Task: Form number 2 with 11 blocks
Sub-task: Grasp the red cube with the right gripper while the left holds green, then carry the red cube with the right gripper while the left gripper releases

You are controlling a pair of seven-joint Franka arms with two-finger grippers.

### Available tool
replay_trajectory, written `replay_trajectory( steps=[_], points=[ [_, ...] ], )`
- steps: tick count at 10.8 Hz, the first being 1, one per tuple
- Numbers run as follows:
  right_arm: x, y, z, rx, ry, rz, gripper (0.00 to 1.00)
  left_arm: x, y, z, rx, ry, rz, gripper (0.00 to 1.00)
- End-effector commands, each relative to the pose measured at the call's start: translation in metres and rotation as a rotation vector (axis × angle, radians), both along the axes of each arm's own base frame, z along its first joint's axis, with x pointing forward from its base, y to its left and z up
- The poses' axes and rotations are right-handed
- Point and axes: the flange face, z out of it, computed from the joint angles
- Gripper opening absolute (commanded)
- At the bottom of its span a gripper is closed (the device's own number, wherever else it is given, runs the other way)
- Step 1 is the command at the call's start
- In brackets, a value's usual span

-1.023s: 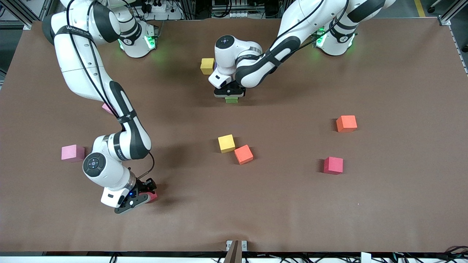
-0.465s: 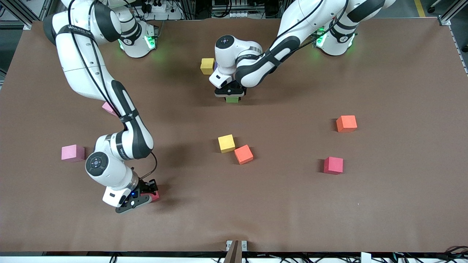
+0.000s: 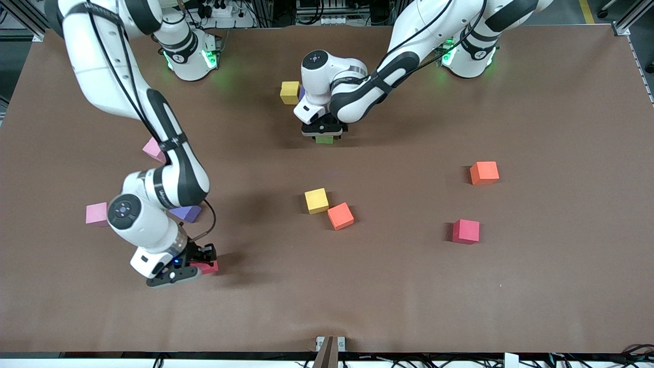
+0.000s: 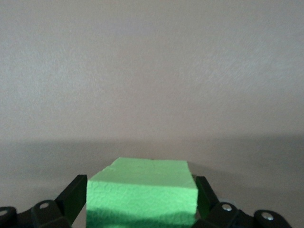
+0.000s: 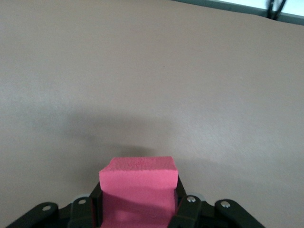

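My right gripper (image 3: 198,264) (image 5: 137,195) is shut on a red block (image 3: 208,267) (image 5: 138,176), held well above the table near the front camera, toward the right arm's end. My left gripper (image 3: 322,131) (image 4: 141,192) stands open low over a green block (image 3: 323,139) (image 4: 142,183), which sits on the table between its fingers. Beside the left arm's wrist lie a yellow block (image 3: 289,92) and a mostly hidden purple one (image 3: 301,92). The number 2 does not show as a finished shape.
Loose blocks: yellow (image 3: 316,200) touching orange (image 3: 340,215) mid-table; orange (image 3: 484,173) and red (image 3: 466,231) toward the left arm's end; two pink ones (image 3: 96,213) (image 3: 153,150) and a purple one (image 3: 186,213) by the right arm.
The left gripper has opened around the green block. The right arm has drawn the red block up and toward its own end, uncovering a purple block under its elbow.
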Motion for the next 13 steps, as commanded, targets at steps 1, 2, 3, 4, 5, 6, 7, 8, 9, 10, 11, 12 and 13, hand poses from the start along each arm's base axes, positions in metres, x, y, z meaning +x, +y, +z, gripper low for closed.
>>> replay_trajectory(
  steps=[1, 2, 3, 4, 5, 6, 7, 8, 9, 10, 11, 12, 13],
  points=[
    [-0.032, -0.009, 0.021, 0.043, 0.035, -0.050, 0.31, 0.012, -0.007, 0.032, -0.022, -0.017, 0.060, 1.00],
    [-0.043, -0.009, 0.025, 0.070, 0.051, -0.071, 0.31, 0.018, -0.009, 0.041, -0.016, -0.029, 0.073, 1.00],
    [-0.052, -0.011, 0.034, 0.076, 0.054, -0.076, 0.31, 0.023, -0.012, 0.051, -0.024, -0.031, 0.087, 1.00],
    [-0.062, -0.013, 0.038, 0.075, 0.061, -0.076, 0.31, 0.030, -0.013, 0.060, -0.030, -0.039, 0.100, 1.00],
    [-0.069, -0.013, 0.043, 0.075, 0.065, -0.075, 0.31, 0.039, -0.016, 0.073, -0.043, -0.047, 0.123, 1.00],
    [-0.076, -0.008, 0.046, 0.073, 0.071, -0.064, 0.31, 0.063, -0.009, 0.086, -0.042, -0.050, 0.169, 1.00],
    [-0.084, 0.001, 0.048, 0.068, 0.077, -0.031, 0.32, 0.081, -0.004, 0.096, -0.047, -0.058, 0.202, 1.00],
    [-0.097, 0.012, 0.047, 0.050, 0.085, 0.061, 0.32, 0.101, 0.004, 0.108, -0.056, -0.072, 0.240, 1.00],
    [-0.114, 0.017, 0.048, 0.026, 0.091, 0.205, 0.32, 0.124, 0.014, 0.120, -0.070, -0.075, 0.288, 1.00],
    [-0.133, 0.022, 0.055, 0.010, 0.085, 0.325, 0.32, 0.146, 0.028, 0.127, -0.075, -0.083, 0.330, 1.00],
    [-0.153, 0.030, 0.061, 0.000, 0.082, 0.402, 0.32, 0.167, 0.042, 0.137, -0.082, -0.096, 0.362, 1.00],
    [-0.174, 0.042, 0.062, -0.010, 0.083, 0.486, 0.32, 0.187, 0.057, 0.142, -0.083, -0.102, 0.391, 1.00],
    [-0.194, 0.058, 0.065, -0.023, 0.076, 0.585, 0.32, 0.209, 0.078, 0.145, -0.086, -0.101, 0.418, 1.00]
  ],
)
